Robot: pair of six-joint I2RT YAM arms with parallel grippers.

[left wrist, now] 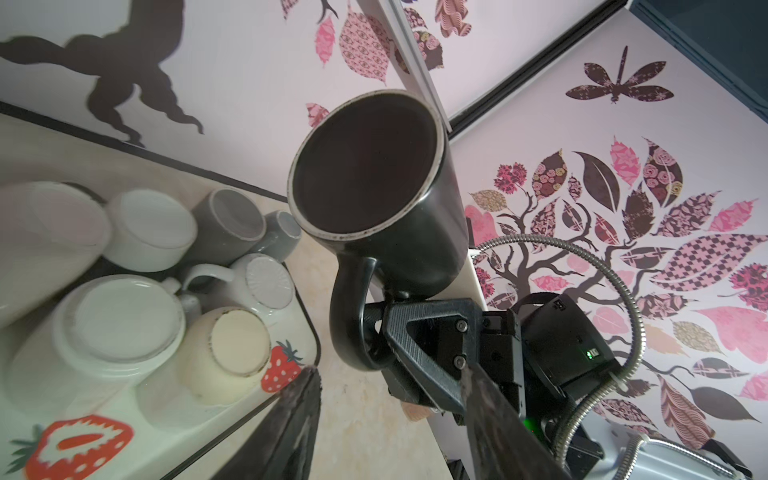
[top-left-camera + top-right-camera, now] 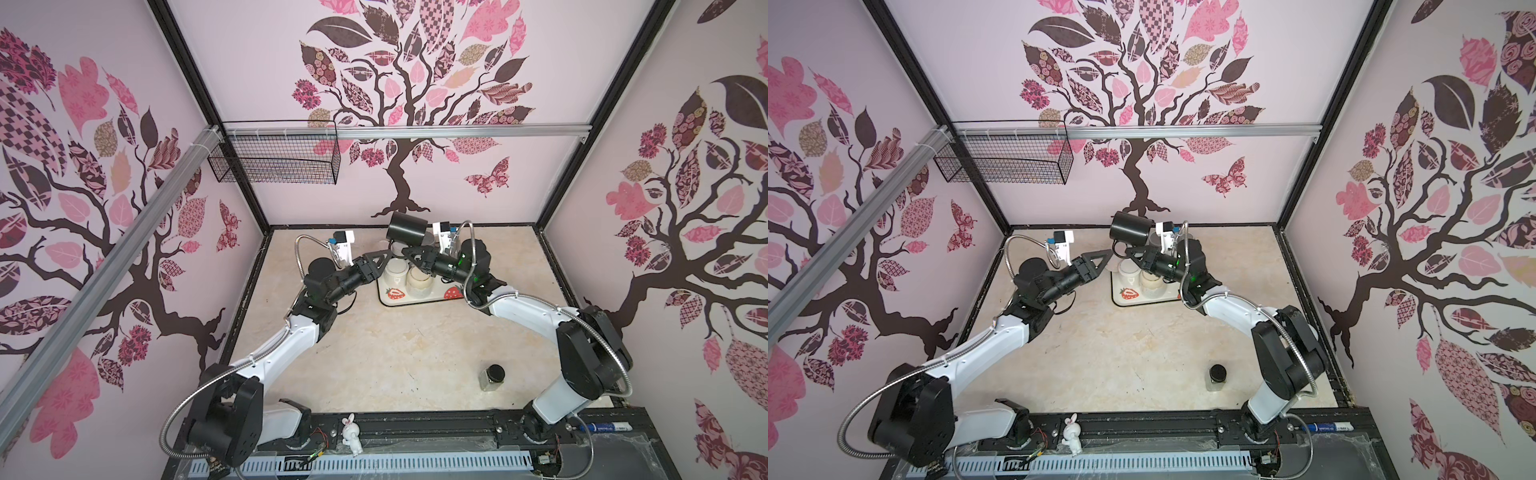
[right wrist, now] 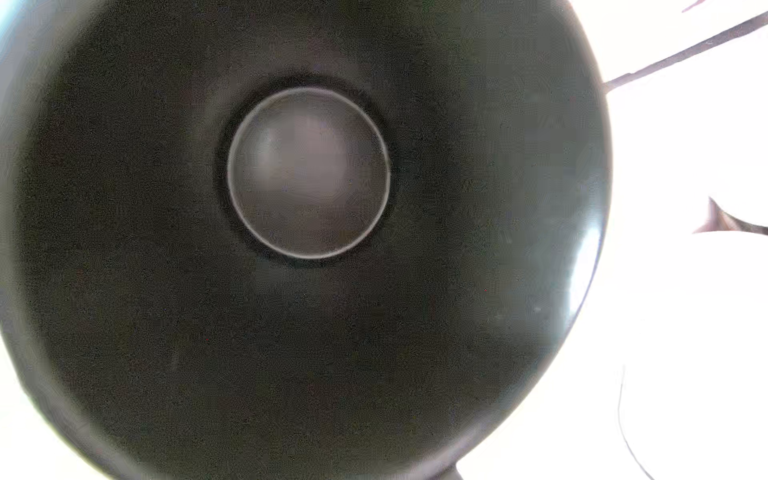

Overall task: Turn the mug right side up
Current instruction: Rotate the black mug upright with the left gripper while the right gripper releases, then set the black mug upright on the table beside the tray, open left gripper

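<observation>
The black mug (image 2: 407, 227) (image 2: 1130, 230) hangs in the air above the tray at the back, tipped on its side. Its mouth (image 1: 365, 174) faces my left wrist camera. Its base (image 3: 307, 172) faces the right wrist camera and fills that view. My right gripper (image 2: 409, 252) (image 2: 1136, 252) is shut on the mug's handle (image 1: 349, 316), under the body. My left gripper (image 2: 384, 256) (image 2: 1106, 254) (image 1: 388, 370) is open and empty, just left of the mug and not touching it.
A white strawberry tray (image 2: 415, 300) (image 1: 249, 415) under both grippers holds several upturned white, cream and grey cups (image 1: 124, 324). A black-lidded glass jar (image 2: 493, 376) stands front right. A wire basket (image 2: 274, 160) hangs on the back rail. A rabbit figurine (image 2: 351, 432) sits at the front edge.
</observation>
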